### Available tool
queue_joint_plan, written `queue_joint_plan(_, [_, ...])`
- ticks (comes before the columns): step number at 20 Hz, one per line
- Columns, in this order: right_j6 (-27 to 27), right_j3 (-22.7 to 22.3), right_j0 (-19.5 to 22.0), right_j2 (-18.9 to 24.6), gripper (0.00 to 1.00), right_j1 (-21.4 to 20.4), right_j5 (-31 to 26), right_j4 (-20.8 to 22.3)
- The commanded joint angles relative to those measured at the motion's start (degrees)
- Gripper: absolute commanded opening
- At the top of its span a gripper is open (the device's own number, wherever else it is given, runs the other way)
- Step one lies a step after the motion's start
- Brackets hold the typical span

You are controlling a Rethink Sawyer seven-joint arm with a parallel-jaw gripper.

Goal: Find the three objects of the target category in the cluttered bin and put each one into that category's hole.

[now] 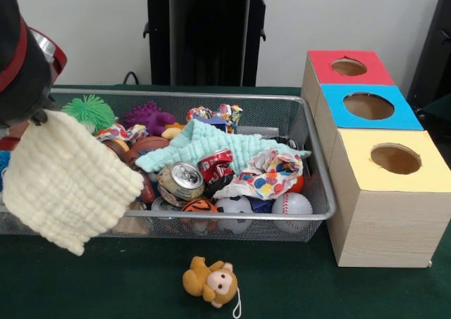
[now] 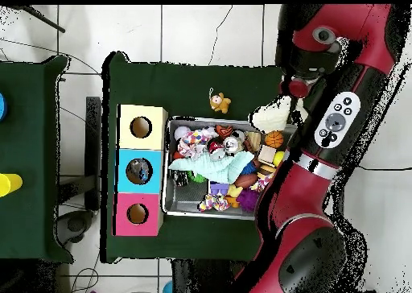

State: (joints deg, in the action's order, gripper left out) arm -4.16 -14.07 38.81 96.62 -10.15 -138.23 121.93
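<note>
You have the cream cloth (image 1: 67, 182) hanging from the pincer (image 1: 34, 118), clamped on its top edge over the bin's (image 1: 320, 192) right end, so all three holes (image 1: 395, 158) lie well off to the pincer's left, past the bin.

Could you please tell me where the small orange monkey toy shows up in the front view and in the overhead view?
Front view: the monkey toy lies on the green table cover at the bottom centre, outside the wire bin.
Overhead view: the monkey toy lies on the green cover just above the bin's top edge, right of the yellow-topped box.
Shared landmark: the yellow-topped box, the hole box nearest the toy.
</note>
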Motion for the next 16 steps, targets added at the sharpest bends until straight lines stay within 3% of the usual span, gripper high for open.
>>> queue_joint_plan(1, [-16.4,-1.3,0.3,2.2,0.00,0.2,-3.1,4.9])
queue_joint_plan(10, [-12.6,-1.9,1.0,0.9,0.00,0.9,-1.3,-0.3])
queue_joint_plan(11, [-12.3,-1.8,1.0,1.1,1.00,1.0,-1.4,-0.7])
queue_joint_plan(16, [-12.0,-1.6,0.9,1.2,1.00,1.1,-1.2,-1.0])
